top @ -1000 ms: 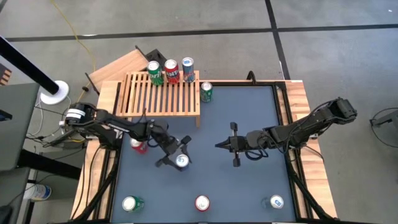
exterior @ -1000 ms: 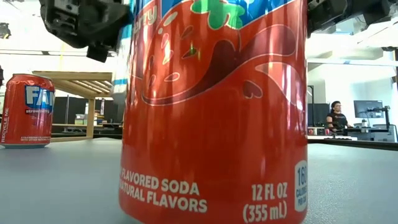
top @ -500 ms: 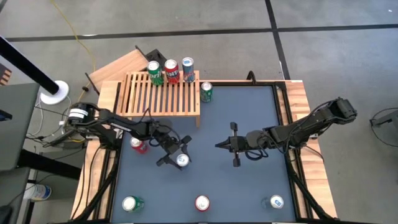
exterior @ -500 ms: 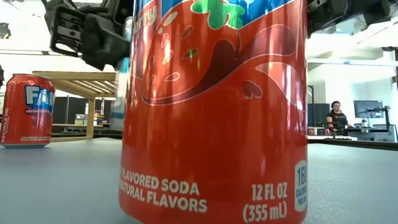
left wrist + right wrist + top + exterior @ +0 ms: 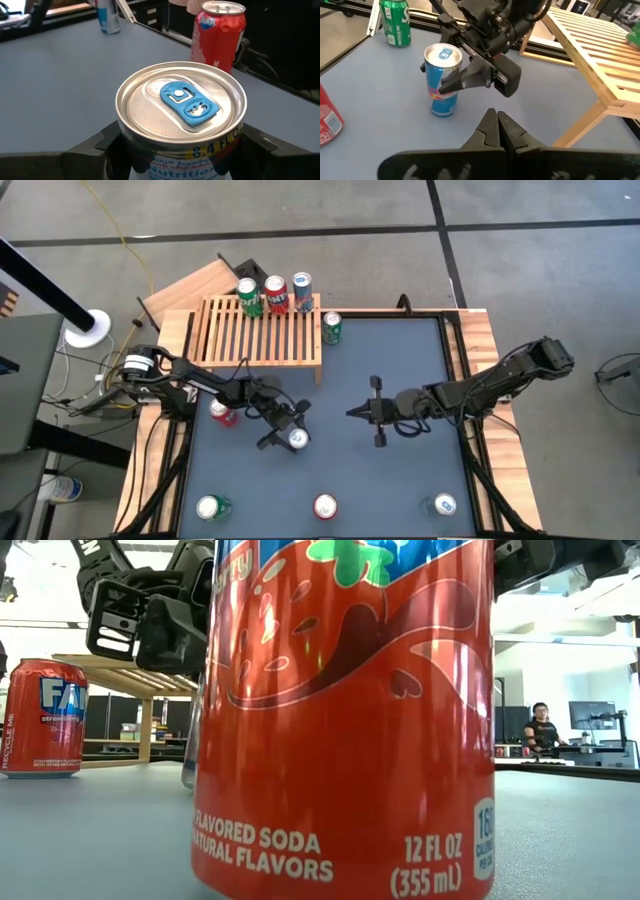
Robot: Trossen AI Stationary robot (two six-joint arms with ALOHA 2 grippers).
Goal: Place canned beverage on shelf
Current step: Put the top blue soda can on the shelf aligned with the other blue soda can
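**Left gripper closed around the blue can, in front of the slatted shelf**

Landmark: the low light-wood shelf with a slatted top (image 5: 262, 332), standing at the table's far left.

- On the shelf's back edge, in a row: a green can (image 5: 249, 297), a red can (image 5: 275, 294) and a blue-and-red can (image 5: 301, 290), all upright. A second green can (image 5: 332, 327) stands on the table just beside the shelf's right end.
- A short red soda can (image 5: 222, 412) stands on the grey table top (image 5: 400, 480) near the shelf's front left leg.
- The left gripper (image 5: 287, 428) sits in front of the shelf, right of that red can. Its dark fingers (image 5: 260, 145) stand on either side of a slim blue can with a silver top and blue tab (image 5: 181, 102), pressed to its body just under the rim. The can is upright; in the right wrist view its base (image 5: 441, 111) rests on the table.
- The right gripper (image 5: 352, 413) hangs over mid-table, right of the shelf's front corner and well apart from the blue can, fingers (image 5: 506, 132) pressed together, nothing between them.
- Along the table's near edge, well apart from the shelf: a green can (image 5: 211, 507), a red can (image 5: 325, 506), a blue can (image 5: 443, 505).
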